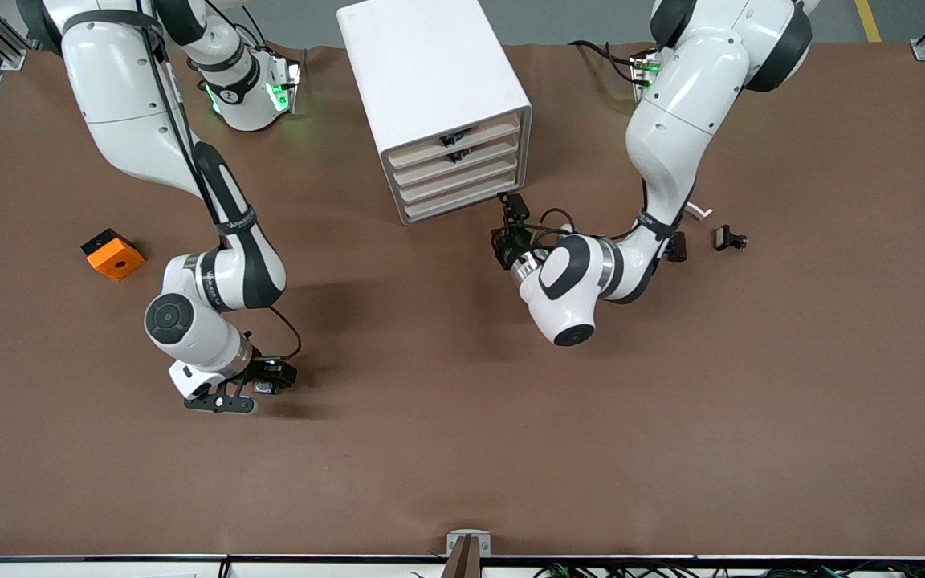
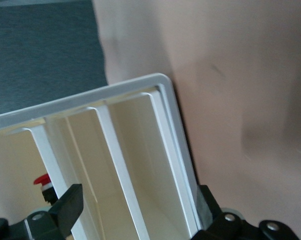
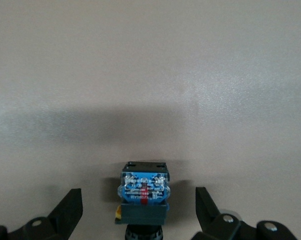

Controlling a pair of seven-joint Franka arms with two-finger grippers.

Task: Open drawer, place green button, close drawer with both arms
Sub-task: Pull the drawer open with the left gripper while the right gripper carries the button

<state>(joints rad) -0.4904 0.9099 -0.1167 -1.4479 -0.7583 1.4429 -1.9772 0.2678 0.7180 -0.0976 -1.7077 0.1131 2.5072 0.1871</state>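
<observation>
**Front view: both grippers open, drawers all shut, button on the table**

Front view shows the white cabinet standing on the brown table between the two arm bases, its four cream drawer fronts facing the camera at an angle. The drawer, third from the top, sits flush with the others, closed.

The left gripper hangs low just in front of the cabinet's lower corner, at the end nearer the left arm's base. In the left wrist view its fingers stand wide apart with nothing between them, and the cabinet's rounded edge and cream drawer fronts fill the space ahead. A small red-capped part shows at one drawer front.

The right gripper is down at the table toward the right arm's end, much nearer the camera than the cabinet. Its fingers are also spread apart. The button lies on the table between them, touched by neither, its blue labelled face turned up toward the wrist camera.

An orange block lies farther from the camera than the right gripper, toward the right arm's end. Small dark parts lie near the left arm's elbow, toward the left arm's end.
</observation>
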